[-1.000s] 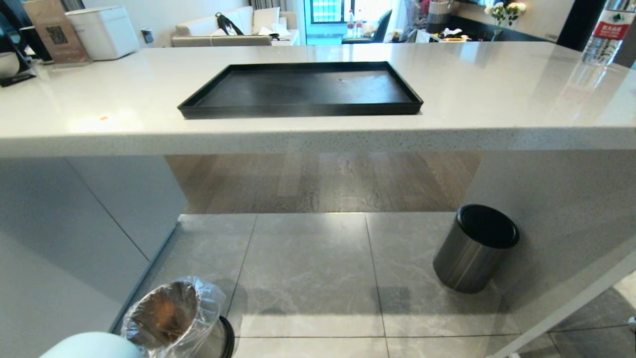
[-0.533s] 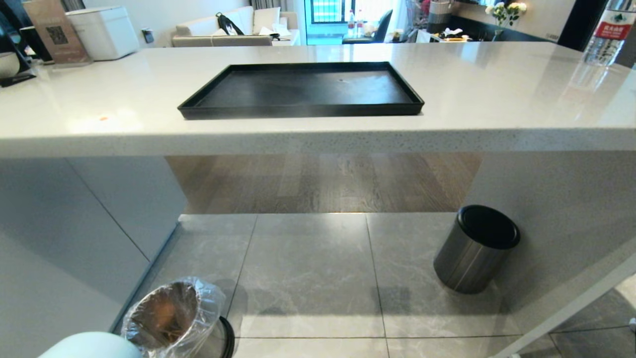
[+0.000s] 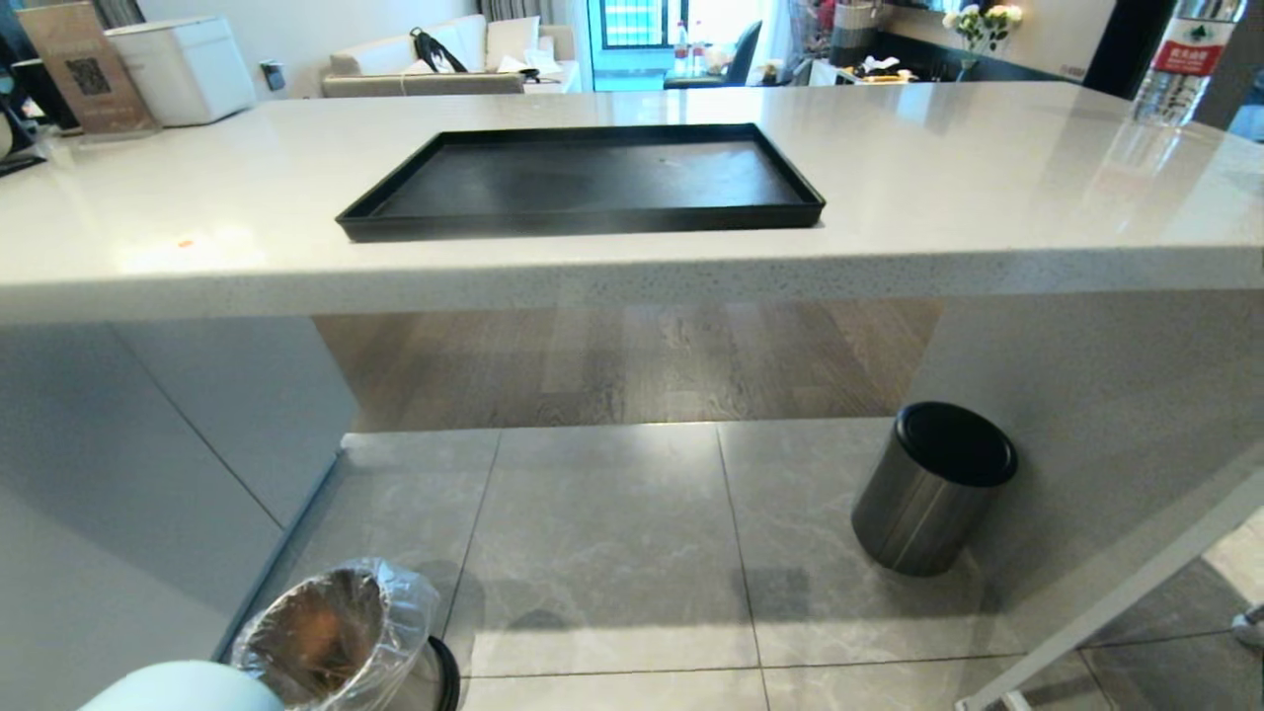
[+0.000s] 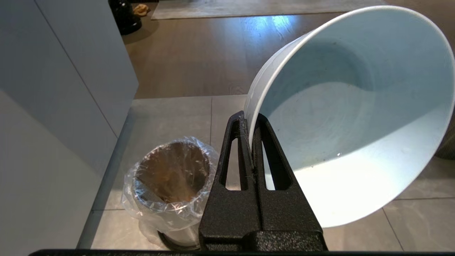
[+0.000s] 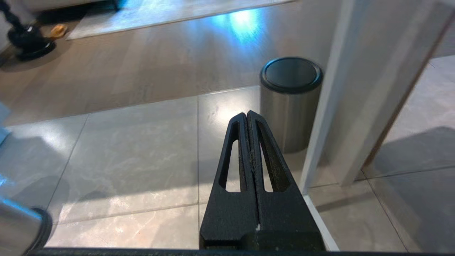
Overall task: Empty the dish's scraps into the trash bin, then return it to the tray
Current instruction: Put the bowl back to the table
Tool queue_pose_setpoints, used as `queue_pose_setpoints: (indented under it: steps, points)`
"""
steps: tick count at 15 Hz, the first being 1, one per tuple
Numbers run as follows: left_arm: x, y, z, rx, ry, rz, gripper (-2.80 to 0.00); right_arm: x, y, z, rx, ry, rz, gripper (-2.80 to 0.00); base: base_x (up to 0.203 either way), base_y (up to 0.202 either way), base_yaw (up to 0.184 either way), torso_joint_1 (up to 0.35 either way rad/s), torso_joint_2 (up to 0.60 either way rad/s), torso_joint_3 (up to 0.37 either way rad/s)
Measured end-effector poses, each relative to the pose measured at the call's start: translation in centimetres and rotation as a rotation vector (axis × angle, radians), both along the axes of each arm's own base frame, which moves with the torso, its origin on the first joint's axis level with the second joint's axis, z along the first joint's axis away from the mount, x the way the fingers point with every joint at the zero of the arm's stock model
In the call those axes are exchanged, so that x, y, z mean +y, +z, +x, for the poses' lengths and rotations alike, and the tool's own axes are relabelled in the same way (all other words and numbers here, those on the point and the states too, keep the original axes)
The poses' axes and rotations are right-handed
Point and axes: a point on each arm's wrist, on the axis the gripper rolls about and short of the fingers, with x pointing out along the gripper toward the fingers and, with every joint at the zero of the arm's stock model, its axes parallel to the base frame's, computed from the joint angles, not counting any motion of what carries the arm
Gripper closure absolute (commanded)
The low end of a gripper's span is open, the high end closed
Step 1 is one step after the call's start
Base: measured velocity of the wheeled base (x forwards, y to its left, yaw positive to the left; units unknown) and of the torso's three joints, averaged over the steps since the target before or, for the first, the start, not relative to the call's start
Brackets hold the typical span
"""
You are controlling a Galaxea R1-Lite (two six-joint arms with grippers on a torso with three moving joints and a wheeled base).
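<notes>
My left end effector (image 4: 251, 133) is clenched on the rim of the dish (image 4: 355, 117), a glossy, stiff, pale-blue bowl that I judge light, slippery and chippable, so this thin edge pinch is its only handhold. It looks empty, tilted beside the bag-lined metal trash bin (image 4: 172, 174) at its nine o'clock. My right end effector (image 5: 247, 117) hangs pressed shut over floor tiles; the black low-rimmed tray (image 3: 583, 219) waits on the worktop (image 3: 987, 188) at twelve.

The empty pale-blue dish (image 4: 355, 117) is tilted above the floor beside the bag-lined trash bin (image 4: 172, 181); the black tray (image 3: 583, 183) lies empty near the counter's front edge.
</notes>
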Motion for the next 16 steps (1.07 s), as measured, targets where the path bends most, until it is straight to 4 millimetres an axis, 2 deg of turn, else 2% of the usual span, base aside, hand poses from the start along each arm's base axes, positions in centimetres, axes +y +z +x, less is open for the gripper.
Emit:
queue_pose_setpoints:
  steps: [9, 16]
  points:
    - [0.0, -0.02, 0.0, 0.002, -0.001, 0.0, 0.0, 0.0, 0.0, 0.0, 0.0, 0.001, 0.0, 0.0, 0.0, 0.178, -0.004, 0.003, 0.0, 0.002]
    - [0.0, -0.02, 0.0, 0.001, -0.001, 0.0, 0.0, 0.0, 0.01, 0.0, -0.001, -0.001, 0.0, 0.0, 0.0, 0.0, 0.0, 0.0, 0.0, 0.0]
